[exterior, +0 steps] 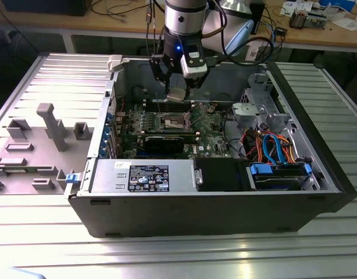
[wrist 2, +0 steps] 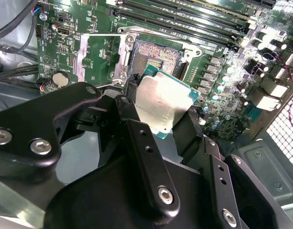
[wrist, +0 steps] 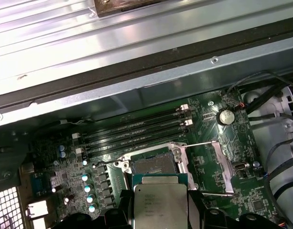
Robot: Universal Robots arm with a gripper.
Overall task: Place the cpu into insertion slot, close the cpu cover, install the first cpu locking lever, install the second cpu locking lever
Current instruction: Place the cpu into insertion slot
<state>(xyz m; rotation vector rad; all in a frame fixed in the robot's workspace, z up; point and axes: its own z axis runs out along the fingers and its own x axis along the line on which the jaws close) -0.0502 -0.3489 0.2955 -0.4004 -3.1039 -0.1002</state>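
Ribbed metal worktop [exterior: 167, 256] here, carrying the open computer case [exterior: 196, 209], with the green motherboard [exterior: 210, 125] lying flat inside. The arm's black end effector [exterior: 177, 93] hangs inside the case above the board, clenched on the cpu [wrist 2: 163, 102]. One of its fingers [wrist 2: 123, 106] presses on each of two opposite edges, and the silvery top faces both wrist views. The cpu cover [wrist 2: 81, 57] stands swung open beside the socket. The insertion slot [wrist 2: 156, 55] lies bare, contact field showing, and the cpu sits in the air over it, not seated.
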